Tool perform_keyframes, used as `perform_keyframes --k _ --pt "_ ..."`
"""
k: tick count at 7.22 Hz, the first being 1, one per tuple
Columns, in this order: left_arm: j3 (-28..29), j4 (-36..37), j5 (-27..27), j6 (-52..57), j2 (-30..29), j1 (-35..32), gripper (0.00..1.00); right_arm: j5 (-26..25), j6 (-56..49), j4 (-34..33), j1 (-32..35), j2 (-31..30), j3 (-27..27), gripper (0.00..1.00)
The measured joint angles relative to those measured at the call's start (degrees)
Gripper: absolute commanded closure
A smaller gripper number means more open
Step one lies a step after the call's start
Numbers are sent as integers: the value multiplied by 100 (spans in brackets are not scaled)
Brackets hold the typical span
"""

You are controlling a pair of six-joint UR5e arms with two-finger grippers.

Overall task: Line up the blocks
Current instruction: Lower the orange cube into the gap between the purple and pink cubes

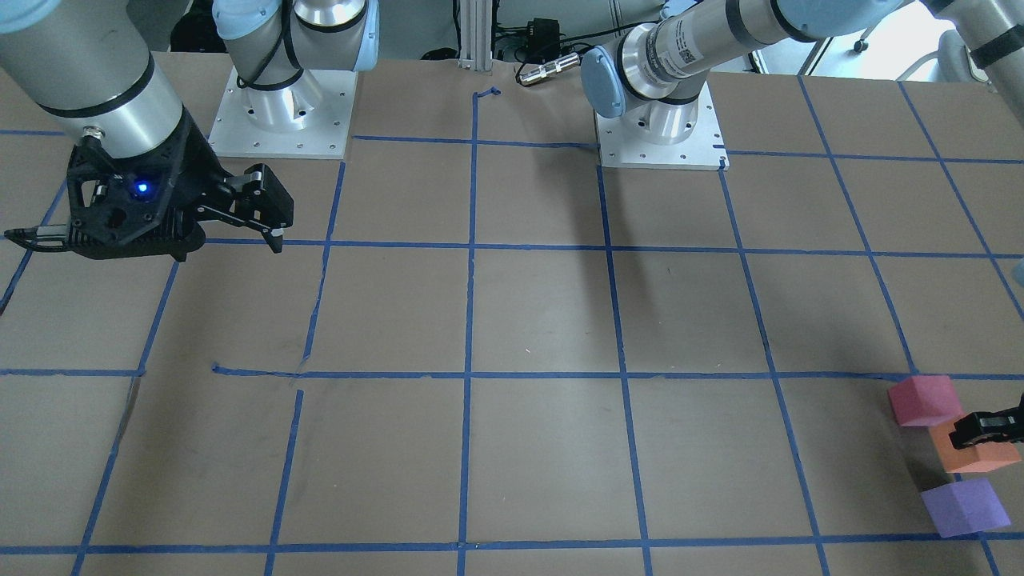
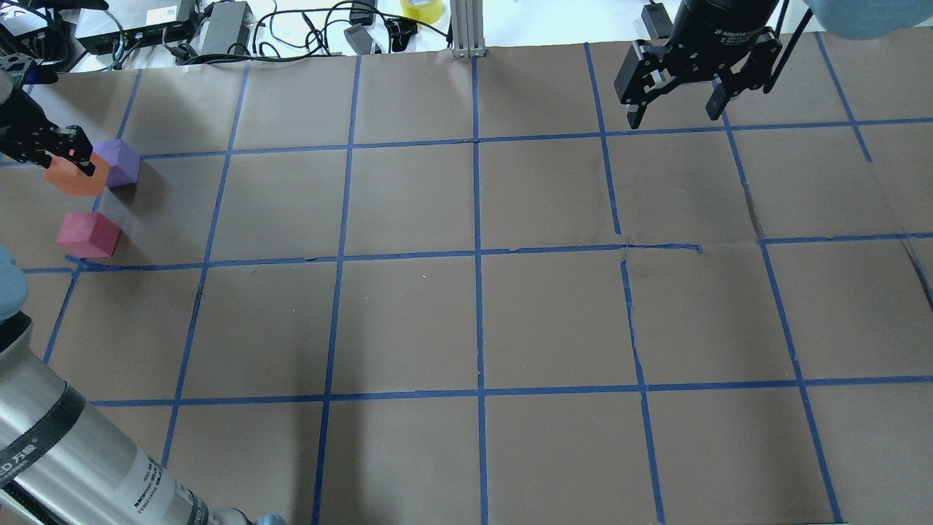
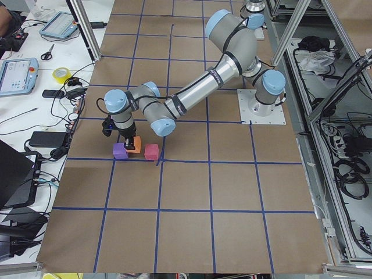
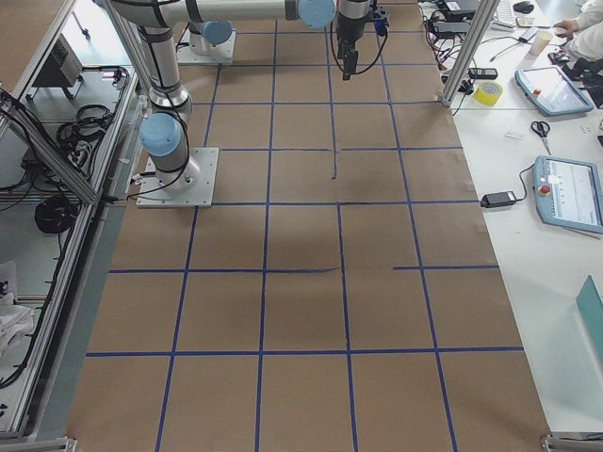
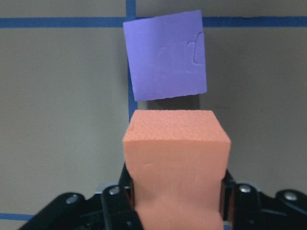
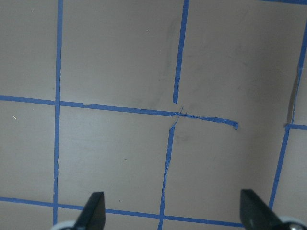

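Note:
My left gripper [image 2: 60, 149] is shut on the orange block [image 2: 73, 179] at the table's far left. In the left wrist view the fingers [image 5: 125, 191] clamp both sides of the orange block [image 5: 176, 143], with the purple block [image 5: 165, 55] just beyond it. In the front view the orange block [image 1: 978, 454] sits between the red-pink block [image 1: 924, 400] and the purple block [image 1: 964, 506], roughly in a row. It is held clear of the table. My right gripper [image 2: 672, 113] is open and empty, hovering at the far right, away from the blocks; its wrist view [image 6: 173, 215] shows only bare table.
Blue tape lines [image 2: 477, 255] form a grid on the brown table. Cables, power bricks and a yellow tape roll [image 2: 421, 9] lie beyond the far edge. The arm base plates [image 1: 280, 120] [image 1: 660, 136] stand on the robot's side. My left arm's link [image 2: 65, 452] fills the near left corner.

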Motion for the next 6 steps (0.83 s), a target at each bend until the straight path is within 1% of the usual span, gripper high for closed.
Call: perform_keyframes --k 6 --pt "-47 259 36 52 -308 4 100 0 -4 0 8 5 3 0"
